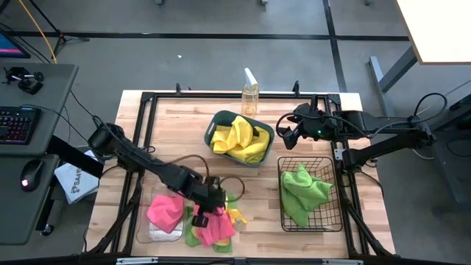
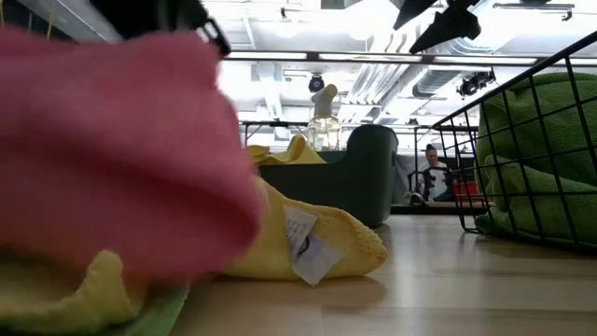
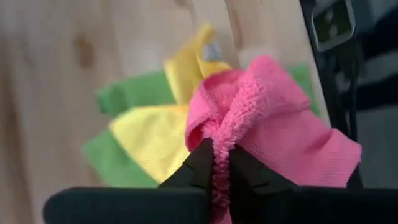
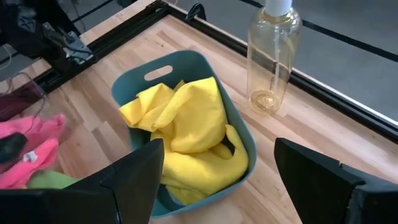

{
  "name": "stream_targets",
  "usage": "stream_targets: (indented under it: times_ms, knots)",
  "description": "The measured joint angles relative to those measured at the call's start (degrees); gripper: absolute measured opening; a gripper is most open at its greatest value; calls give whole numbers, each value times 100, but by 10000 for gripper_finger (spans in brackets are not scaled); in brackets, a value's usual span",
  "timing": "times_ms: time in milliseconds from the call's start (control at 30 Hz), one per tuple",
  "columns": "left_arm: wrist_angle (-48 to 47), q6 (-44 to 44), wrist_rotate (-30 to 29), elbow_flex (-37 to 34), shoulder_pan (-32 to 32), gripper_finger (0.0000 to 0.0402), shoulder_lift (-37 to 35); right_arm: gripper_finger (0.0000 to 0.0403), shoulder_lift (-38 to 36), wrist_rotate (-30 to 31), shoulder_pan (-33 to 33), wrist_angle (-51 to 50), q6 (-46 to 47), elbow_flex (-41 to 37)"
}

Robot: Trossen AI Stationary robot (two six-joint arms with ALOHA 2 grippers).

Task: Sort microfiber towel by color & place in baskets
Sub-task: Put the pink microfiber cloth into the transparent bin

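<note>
My left gripper [image 1: 210, 204] is over the table's near middle, shut on a pink towel [image 1: 216, 227]. Under it, yellow [image 3: 149, 134] and green [image 3: 130, 93] towels lie in a pile on the wood. Left of the pile, the clear tub [image 1: 154, 234] holds another pink towel [image 1: 165, 208]. The teal tub [image 1: 270, 140] holds yellow towels [image 1: 239, 138]. The black wire basket [image 1: 335, 221] holds green towels [image 1: 302, 191]. My right gripper [image 4: 217, 149] hovers open between the teal tub and the wire basket, touching nothing. My left gripper pinches a bunched fold of the pink towel [image 3: 222, 158] between its two fingers [image 3: 200, 163], coming from above and pointing down. Several layers are gathered there. The towel hangs slack below the fingers over the pile; I cannot tell whether its lower end touches the pile.
A clear spray bottle [image 1: 250, 92] stands at the far edge behind the teal tub. A black frame [image 1: 147, 110] runs round the table. Bare wood lies between the teal tub and the pile [image 1: 221, 173]. A yellow towel with a white tag [image 2: 308, 247] lies near the low camera.
</note>
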Motion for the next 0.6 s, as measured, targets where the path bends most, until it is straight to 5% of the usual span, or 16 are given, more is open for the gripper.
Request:
stream_targets:
  times_ms: [600]
  knots:
    - [6, -497, -2205, -2, -37, 1, -4127, 303, 0, 472, -2, 24, 901, 1]
